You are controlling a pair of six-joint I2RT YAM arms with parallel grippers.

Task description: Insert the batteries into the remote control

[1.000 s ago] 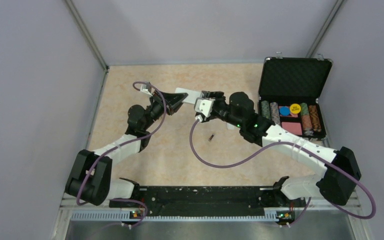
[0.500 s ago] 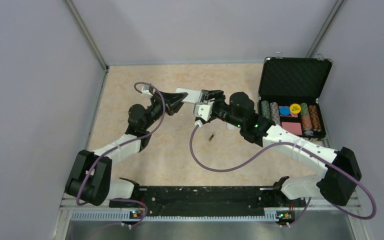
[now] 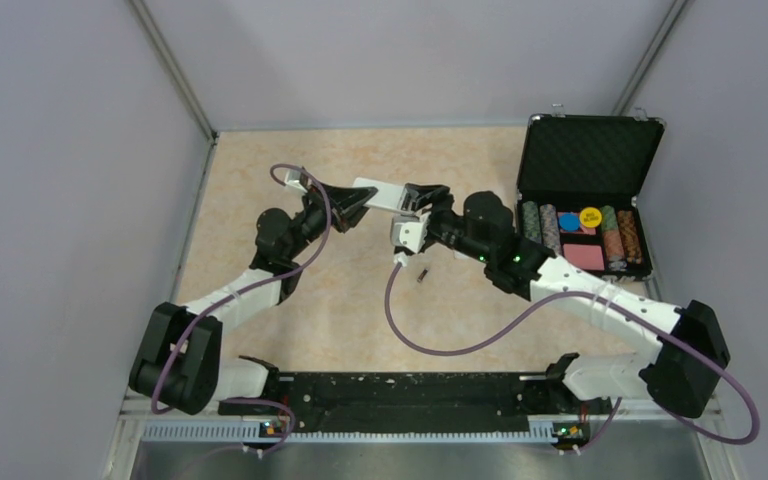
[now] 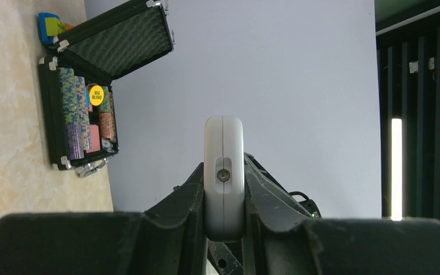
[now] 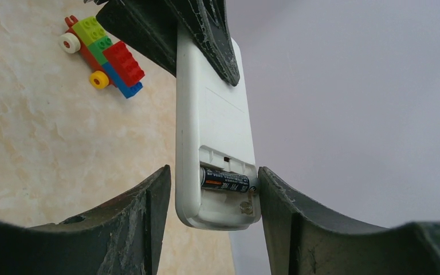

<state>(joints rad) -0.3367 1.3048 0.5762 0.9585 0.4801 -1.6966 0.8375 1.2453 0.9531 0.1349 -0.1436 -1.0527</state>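
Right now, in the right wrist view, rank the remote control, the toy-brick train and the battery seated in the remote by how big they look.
1. remote control: largest, though it is also nearest the camera, which inflates it.
2. toy-brick train: farther back on the table.
3. battery: clearly smallest; it fits inside the remote.

Your top camera looks down from above and behind, arm bases (image 3: 240,378) at 6 o'clock, poker-chip case (image 3: 585,190) at 2. Both wrist cameras sit very close on the remote control (image 5: 215,126), from opposite ends; the left one, rolled sideways, also catches that case.
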